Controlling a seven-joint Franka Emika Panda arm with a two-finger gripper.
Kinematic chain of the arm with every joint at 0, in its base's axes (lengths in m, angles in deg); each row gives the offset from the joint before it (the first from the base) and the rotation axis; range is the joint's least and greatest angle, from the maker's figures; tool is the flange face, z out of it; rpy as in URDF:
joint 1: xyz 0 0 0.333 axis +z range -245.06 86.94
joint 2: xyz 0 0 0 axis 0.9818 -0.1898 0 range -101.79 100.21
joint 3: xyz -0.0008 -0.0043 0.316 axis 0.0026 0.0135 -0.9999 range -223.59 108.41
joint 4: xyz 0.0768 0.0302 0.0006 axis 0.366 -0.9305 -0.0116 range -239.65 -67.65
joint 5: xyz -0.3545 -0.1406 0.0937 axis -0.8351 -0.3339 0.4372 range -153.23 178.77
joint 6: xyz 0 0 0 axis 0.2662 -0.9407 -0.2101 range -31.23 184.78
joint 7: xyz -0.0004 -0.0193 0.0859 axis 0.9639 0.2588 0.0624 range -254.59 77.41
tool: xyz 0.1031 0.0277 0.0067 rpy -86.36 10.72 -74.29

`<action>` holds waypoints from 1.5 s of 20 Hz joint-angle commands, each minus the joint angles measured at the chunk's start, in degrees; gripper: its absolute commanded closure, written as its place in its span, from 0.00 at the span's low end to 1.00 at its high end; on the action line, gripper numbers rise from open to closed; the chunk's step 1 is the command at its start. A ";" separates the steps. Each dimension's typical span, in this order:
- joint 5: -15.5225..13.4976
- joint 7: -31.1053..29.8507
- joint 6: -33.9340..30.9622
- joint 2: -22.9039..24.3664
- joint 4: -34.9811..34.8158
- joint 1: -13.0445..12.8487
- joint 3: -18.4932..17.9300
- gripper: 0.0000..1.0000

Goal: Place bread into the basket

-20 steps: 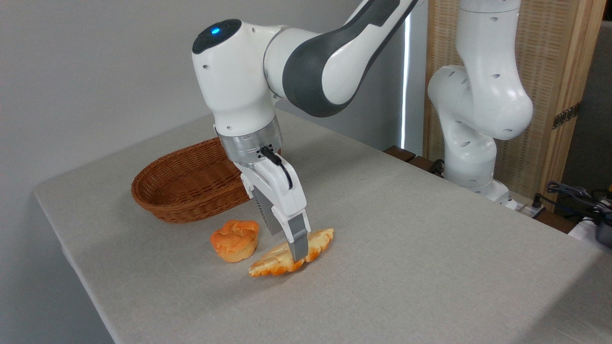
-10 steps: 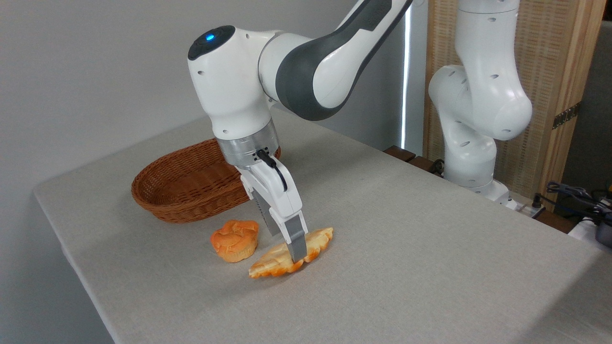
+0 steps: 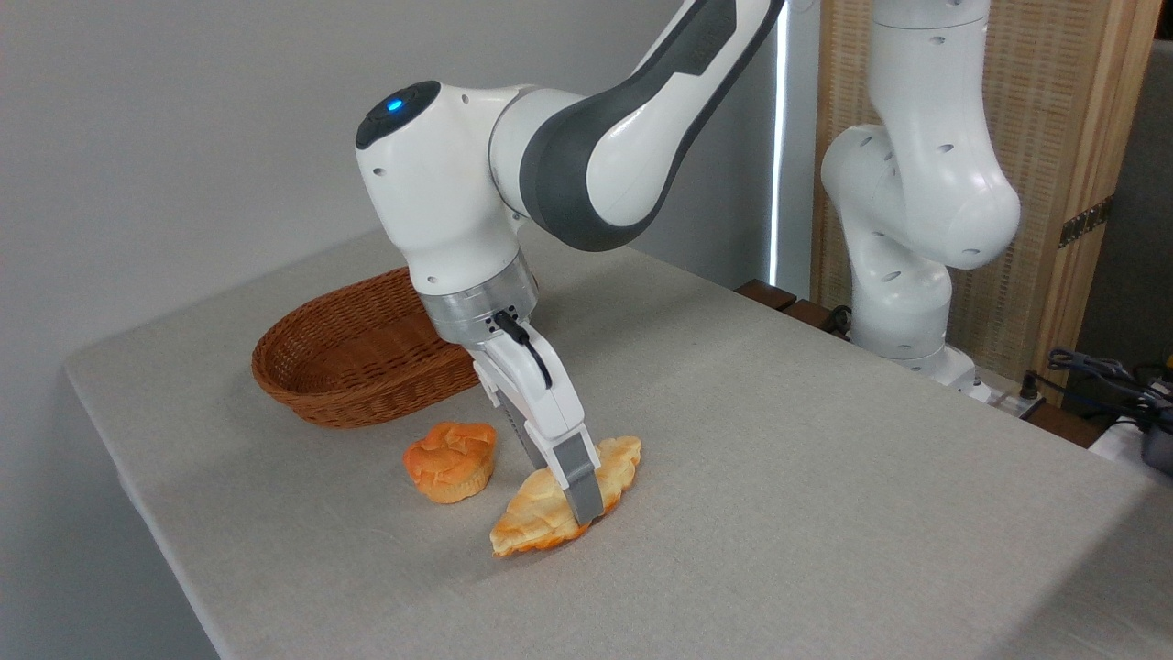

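- Bread [image 3: 550, 506] found lying on the grey desk [image 3: 779, 458], just right of an orange muffin [image 3: 451, 461], well clear of the wicker basket [image 3: 357, 362].
- Tool [image 3: 575, 500] lowered onto the loaf's middle, near finger [image 3: 581, 484] down against its front edge.
- Far finger hidden; cannot tell whether clamped or merely straddling.
- Basket holding nothing visible.

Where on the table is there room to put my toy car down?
Bare cloth spreads right of the bread toward the robot's base, and along the front edge. It is crowded where the basket, muffin and gripper sit close together.
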 commanded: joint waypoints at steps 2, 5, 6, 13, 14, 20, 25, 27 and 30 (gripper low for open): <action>1.29 0.75 -0.10 0.25 -0.12 -0.41 -0.45 0.10; 1.47 1.63 -0.02 0.25 -0.12 -0.32 -0.53 0.51; 1.47 1.63 -0.02 0.25 0.05 -0.32 -0.53 0.57; 1.38 2.68 -0.02 0.43 0.14 -0.32 -1.06 0.61; 1.20 2.68 -0.02 0.43 0.23 -0.32 -1.06 0.60; -2.65 2.60 0.07 1.92 2.60 -0.67 -0.63 0.58; -11.52 1.98 0.07 3.15 6.37 -1.11 2.97 0.57; -15.30 1.63 0.07 3.15 7.70 -1.11 5.26 0.57; -20.94 -2.30 0.07 3.15 10.15 -1.11 9.82 0.57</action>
